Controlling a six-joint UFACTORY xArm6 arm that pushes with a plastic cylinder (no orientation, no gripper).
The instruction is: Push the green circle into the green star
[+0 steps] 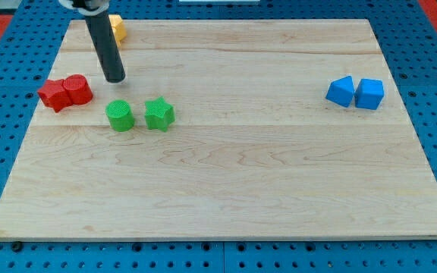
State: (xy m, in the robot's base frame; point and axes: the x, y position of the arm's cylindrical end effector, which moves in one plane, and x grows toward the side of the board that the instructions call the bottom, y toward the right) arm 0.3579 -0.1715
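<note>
The green circle (119, 115) sits on the wooden board at the view's left. The green star (158, 114) lies just to its right, with a small gap between them. My tip (115, 79) rests on the board above the green circle, a short way toward the view's top, not touching it. The rod rises from there to the view's top left.
A red star (53, 95) and a red circle (77, 89) touch each other left of my tip. A yellow block (117, 29) is partly hidden behind the rod at the top left. Two blue blocks (341, 91) (369, 93) sit together at the right.
</note>
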